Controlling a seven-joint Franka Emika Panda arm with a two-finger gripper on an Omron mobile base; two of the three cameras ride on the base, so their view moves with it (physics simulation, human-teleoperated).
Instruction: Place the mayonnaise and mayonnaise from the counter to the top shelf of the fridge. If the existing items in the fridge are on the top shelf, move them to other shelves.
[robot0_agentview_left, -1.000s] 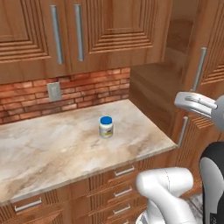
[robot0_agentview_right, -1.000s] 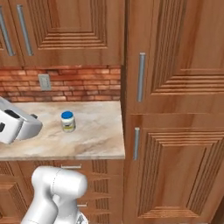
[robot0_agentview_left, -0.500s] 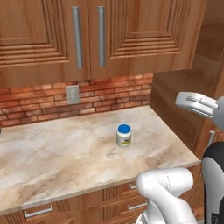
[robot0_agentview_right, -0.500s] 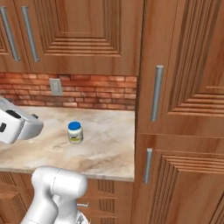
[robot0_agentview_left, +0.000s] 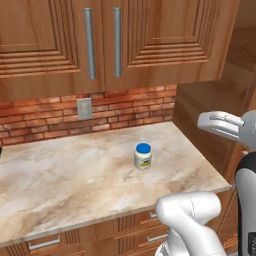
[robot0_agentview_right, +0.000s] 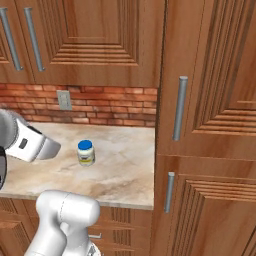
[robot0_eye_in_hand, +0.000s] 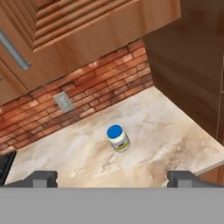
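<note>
Creamy-white with a bright blue lid and a yellowish label band, a mayonnaise jar (robot0_agentview_left: 143, 156) (robot0_agentview_right: 85, 152) (robot0_eye_in_hand: 118, 138) stands upright on the counter (robot0_agentview_left: 75, 185) (robot0_agentview_right: 120, 170) (robot0_eye_in_hand: 166, 127), its lid on, so its contents cannot be seen. It stands alone on the beige marble-veined slab, nothing touching it. In the left base view it sits a little to the 3 o'clock side of the slab's middle, well short of the front edge. A red brick backsplash (robot0_agentview_left: 125, 107) (robot0_agentview_right: 105, 107) (robot0_eye_in_hand: 96, 94) runs behind it toward 12 o'clock, with a pale wall outlet (robot0_agentview_left: 84, 108) (robot0_agentview_right: 64, 100) (robot0_eye_in_hand: 64, 102) set into the bricks toward 11 o'clock from the jar. Wooden upper cabinets (robot0_agentview_left: 115, 35) (robot0_agentview_right: 95, 40) with steel bar handles hang shut above the brick. At 3 o'clock of the counter in the right base view rises a tall wooden cabinet front (robot0_agentview_right: 210, 125), also shut, with two vertical steel handles. Drawer fronts (robot0_agentview_left: 50, 242) under the slab are shut.

In the hand view the gripper (robot0_eye_in_hand: 112, 179) looks down at the jar from well above, with the jar toward 12 o'clock between the two dark fingertips (robot0_eye_in_hand: 41, 178). The jaws stand wide apart and hold nothing.
</note>
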